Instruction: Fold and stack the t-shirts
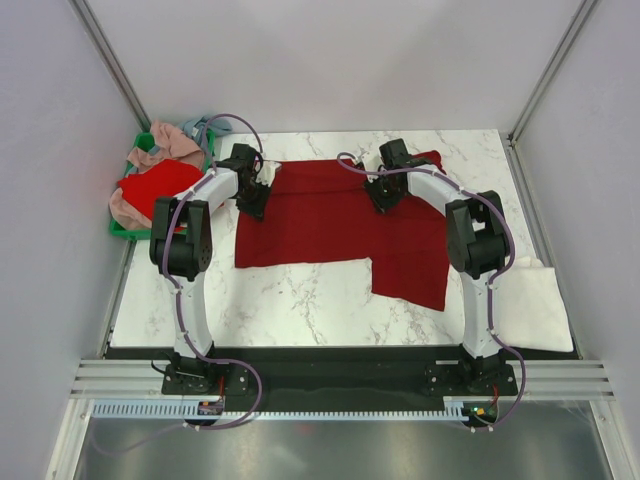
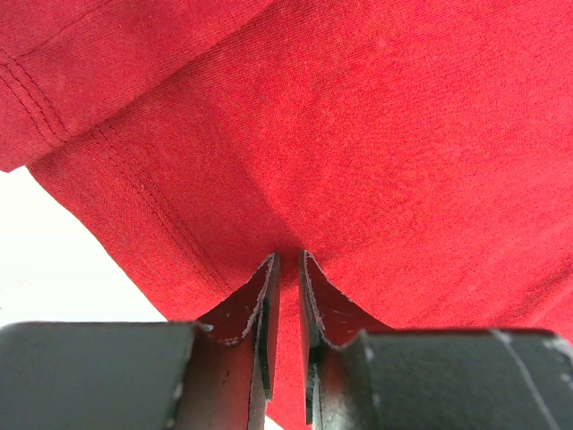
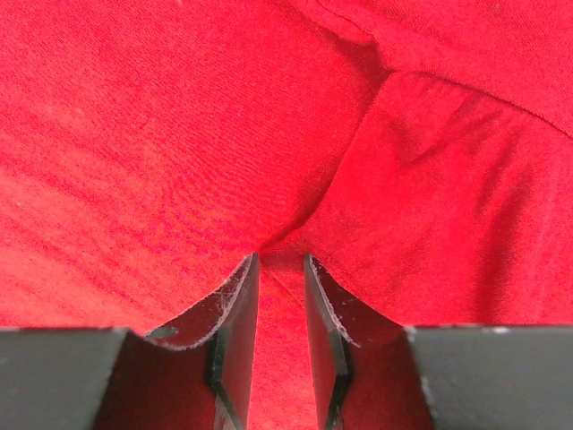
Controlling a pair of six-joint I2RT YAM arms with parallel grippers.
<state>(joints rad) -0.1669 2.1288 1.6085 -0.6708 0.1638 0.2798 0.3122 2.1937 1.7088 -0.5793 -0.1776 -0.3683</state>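
The crimson shirt (image 1: 320, 215) lies spread across the middle of the bench (image 1: 300, 300), reaching toward its far edge. The left claw (image 2: 288, 260) is closed and empty over the cloth near the shirt's left side. The right claw (image 3: 280, 260) is closing over a pucker beside a seam, its jaws a little wider. For a clean fold, take a pinch in each claw, lift both level and together, carry them toward the near edge without stretching, and lay the cloth flat before letting go. An uneven lift would likely skew the crease.

dark crimson t-shirt (image 1: 320, 215); white marble table (image 1: 300, 300); green crate (image 1: 120, 232)
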